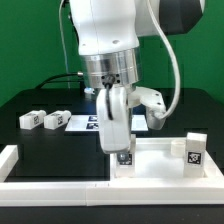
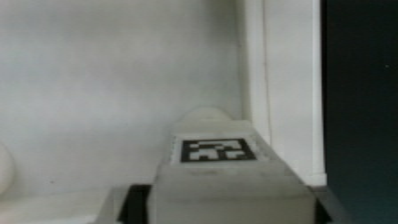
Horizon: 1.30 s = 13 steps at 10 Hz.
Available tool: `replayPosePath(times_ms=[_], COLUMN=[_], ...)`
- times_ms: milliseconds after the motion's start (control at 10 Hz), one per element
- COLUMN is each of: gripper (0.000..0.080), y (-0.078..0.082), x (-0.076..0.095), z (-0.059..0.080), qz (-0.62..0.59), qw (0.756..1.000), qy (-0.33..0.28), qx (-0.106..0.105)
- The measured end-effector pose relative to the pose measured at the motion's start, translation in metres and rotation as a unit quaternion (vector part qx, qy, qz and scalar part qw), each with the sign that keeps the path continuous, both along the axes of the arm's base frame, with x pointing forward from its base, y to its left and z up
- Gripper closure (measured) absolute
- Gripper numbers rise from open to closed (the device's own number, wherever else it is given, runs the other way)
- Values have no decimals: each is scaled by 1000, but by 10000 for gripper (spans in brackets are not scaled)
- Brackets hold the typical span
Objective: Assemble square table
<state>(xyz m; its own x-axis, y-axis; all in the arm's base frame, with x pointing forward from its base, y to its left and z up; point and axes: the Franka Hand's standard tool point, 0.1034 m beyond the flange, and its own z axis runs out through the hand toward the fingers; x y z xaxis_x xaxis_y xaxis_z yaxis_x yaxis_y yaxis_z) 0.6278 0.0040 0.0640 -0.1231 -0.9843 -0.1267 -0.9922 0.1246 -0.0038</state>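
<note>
Leg block [image 2: 219,150], upright, clamped in pincer [image 1: 120,147]

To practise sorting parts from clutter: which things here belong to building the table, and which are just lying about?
Belong: tabletop; held leg in the gripper; upright leg; loose leg; second loose leg.
Lying about: marker board; border wall.

Wrist view: the tag on the held leg block [image 2: 219,150] is clear, but the jaws are cropped by the frame edge, only dark slivers showing. Can't tell whether the leg's far end touches the slab [image 2: 107,90]. Exterior view: arm covers part of marker board [image 1: 80,124], its tags too small to read. Arm's upper links are cut off.
</note>
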Motion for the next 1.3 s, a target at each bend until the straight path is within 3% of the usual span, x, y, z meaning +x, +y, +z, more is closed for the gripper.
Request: replayPosePath(times_ms=[600,800,900,1000,1300], gripper=[510,227,227,167,151], y=[0,0,1,7,36], x=[-1,-1,0,1,-3], z=[0,-1,0,6,25], qz=[-64,-63,-62,-57,-29], qw=[998,998,998,998,1000], qy=[9,9,8,4,-3], qx=[-4,-4,-4,-2,4])
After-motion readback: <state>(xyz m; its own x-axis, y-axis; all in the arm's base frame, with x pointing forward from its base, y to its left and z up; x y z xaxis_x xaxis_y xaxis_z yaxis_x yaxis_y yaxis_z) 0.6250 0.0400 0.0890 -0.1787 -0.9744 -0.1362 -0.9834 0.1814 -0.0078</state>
